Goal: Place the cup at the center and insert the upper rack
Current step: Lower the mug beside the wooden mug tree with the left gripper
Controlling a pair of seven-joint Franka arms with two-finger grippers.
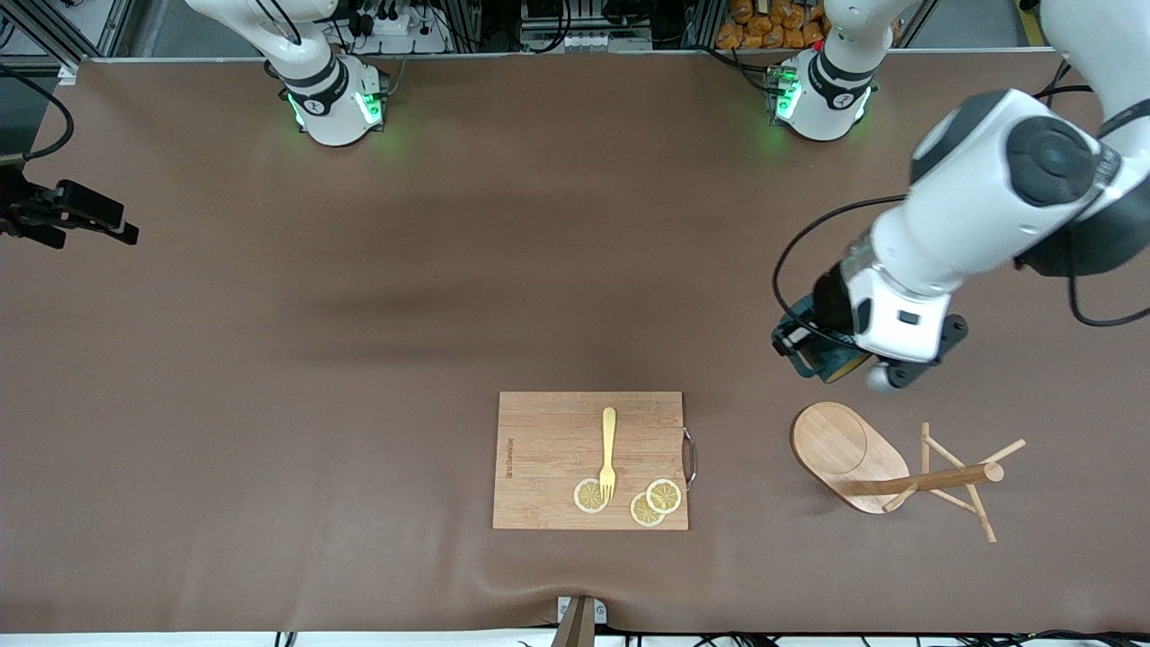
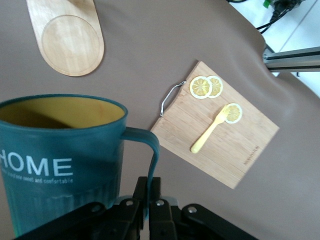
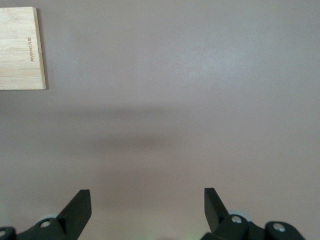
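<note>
The dark teal cup (image 2: 55, 155), yellowish inside and lettered "HOME", hangs tipped on its side above the table. My left gripper (image 2: 149, 182) is shut on its thin handle (image 2: 155, 150). In the front view only a teal edge of the cup (image 1: 831, 367) shows under the left wrist. The upper rack (image 1: 849, 454) lies tipped on its side on the table, just nearer the front camera than the cup, its post and pegs (image 1: 943, 479) pointing toward the left arm's end. Its oval base (image 2: 70, 42) also shows in the left wrist view. My right gripper (image 3: 147, 200) waits open over bare table at the right arm's end.
A rectangular wooden cutting board (image 1: 557, 449) with a metal handle lies near the front middle of the table. On it are a yellow fork (image 1: 608, 449) and three lemon slices (image 1: 591, 494). Brown mat covers the table.
</note>
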